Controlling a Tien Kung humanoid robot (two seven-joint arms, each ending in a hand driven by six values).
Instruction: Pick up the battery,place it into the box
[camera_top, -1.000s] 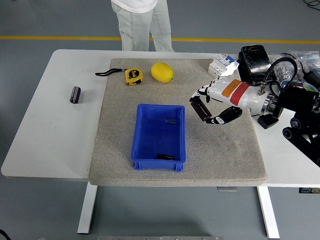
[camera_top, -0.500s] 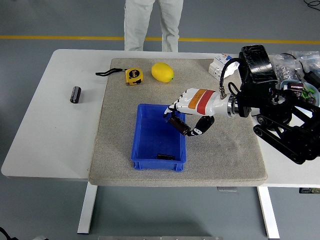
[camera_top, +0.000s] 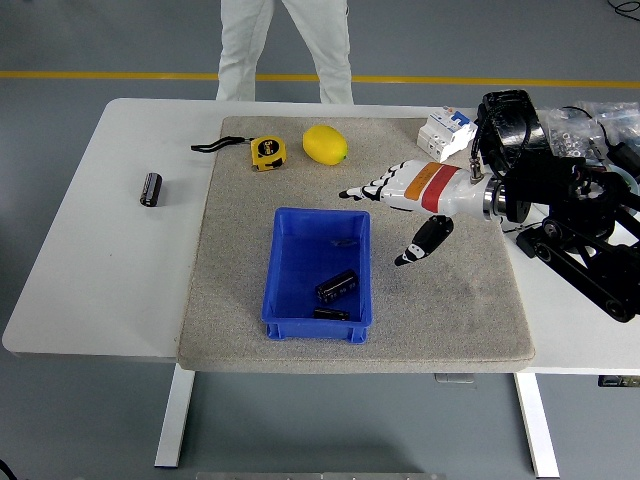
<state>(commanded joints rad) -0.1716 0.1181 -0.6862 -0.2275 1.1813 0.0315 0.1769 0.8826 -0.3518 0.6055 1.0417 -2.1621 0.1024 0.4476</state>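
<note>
On the white table (camera_top: 110, 270), I see the grey mat (camera_top: 450, 320) carrying the blue box (camera_top: 290, 262). My right hand (camera_top: 395, 215) hangs beside it, fingers spread wide, holding nothing, because 2 batteries lie inside the box.

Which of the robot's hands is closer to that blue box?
The right hand: it hovers open just beyond the blue box's far right corner. The left hand is out of view, so its distance can't be judged.
</note>
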